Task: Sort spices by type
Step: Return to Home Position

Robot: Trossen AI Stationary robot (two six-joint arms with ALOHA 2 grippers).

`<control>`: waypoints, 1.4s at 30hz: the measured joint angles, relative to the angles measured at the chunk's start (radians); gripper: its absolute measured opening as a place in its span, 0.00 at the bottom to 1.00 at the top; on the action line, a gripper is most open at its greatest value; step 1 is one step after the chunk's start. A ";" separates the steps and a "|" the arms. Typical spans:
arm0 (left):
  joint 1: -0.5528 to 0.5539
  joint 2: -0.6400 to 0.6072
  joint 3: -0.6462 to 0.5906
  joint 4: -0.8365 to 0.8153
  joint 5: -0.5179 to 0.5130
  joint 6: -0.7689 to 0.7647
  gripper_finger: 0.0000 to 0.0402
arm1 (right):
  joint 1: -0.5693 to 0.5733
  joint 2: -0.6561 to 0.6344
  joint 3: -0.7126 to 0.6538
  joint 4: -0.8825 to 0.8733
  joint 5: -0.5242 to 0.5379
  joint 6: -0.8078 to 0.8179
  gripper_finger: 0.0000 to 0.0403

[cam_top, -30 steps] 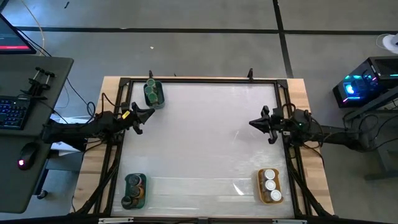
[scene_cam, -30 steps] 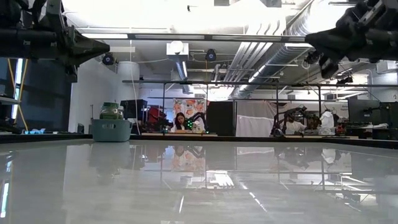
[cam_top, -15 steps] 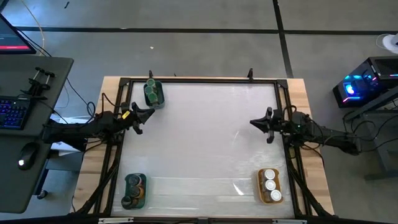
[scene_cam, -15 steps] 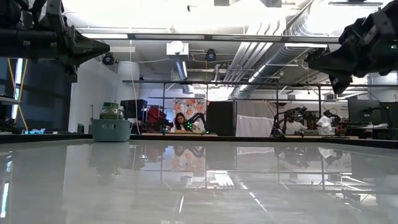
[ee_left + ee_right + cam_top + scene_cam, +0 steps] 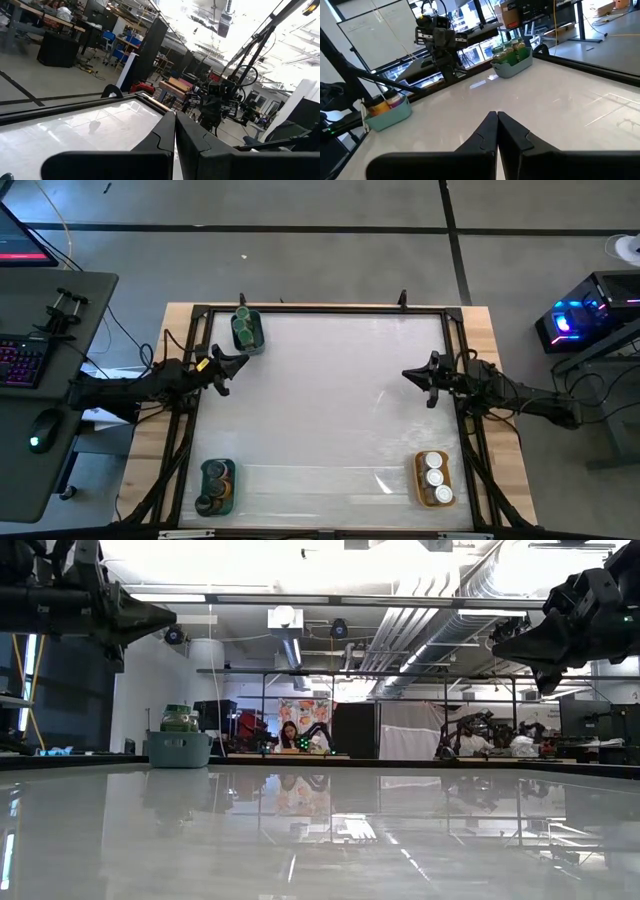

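The spices are small jars standing in three trays. Green-lidded jars [image 5: 245, 328] fill a teal tray [image 5: 258, 340] at the far left corner. Dark-lidded jars [image 5: 214, 488] sit in a teal tray [image 5: 229, 470] at the near left. White-lidded jars [image 5: 434, 477] sit in an orange tray [image 5: 420, 480] at the near right. My left gripper [image 5: 243, 360] hovers shut over the table's left edge, pointing right. My right gripper [image 5: 404, 375] hovers shut near the right edge, pointing left. Both are above the table [image 5: 320, 410] and hold nothing.
A dark metal frame [image 5: 320, 309] runs around the table. The white tabletop between the two grippers is bare and glossy. A desk with a keyboard [image 5: 20, 360] and a mouse stands to the left. In the low view, people sit at benches in the room behind [image 5: 290, 735].
My right gripper has sunk a little and tipped from slanting to about level, its fingers staying shut. Over the last half second it has kept still.
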 joint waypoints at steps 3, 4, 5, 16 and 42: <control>0.000 -0.009 0.000 -0.006 0.000 0.000 0.00 | 0.000 -0.002 0.000 0.001 0.000 0.000 0.00; 0.000 -0.012 0.000 -0.008 0.000 0.000 0.00 | 0.000 -0.011 0.000 0.001 0.000 0.000 0.00; 0.000 -0.013 0.000 -0.009 0.000 0.000 0.00 | 0.001 -0.025 0.000 0.000 0.000 0.000 0.00; 0.006 -0.109 0.001 -0.076 -0.003 0.001 0.00 | 0.232 -0.027 -0.035 0.107 -0.005 0.000 0.00; 0.000 -0.110 -0.001 -0.188 -0.006 0.000 0.00 | 0.266 -0.016 -0.036 0.103 -0.011 0.000 0.00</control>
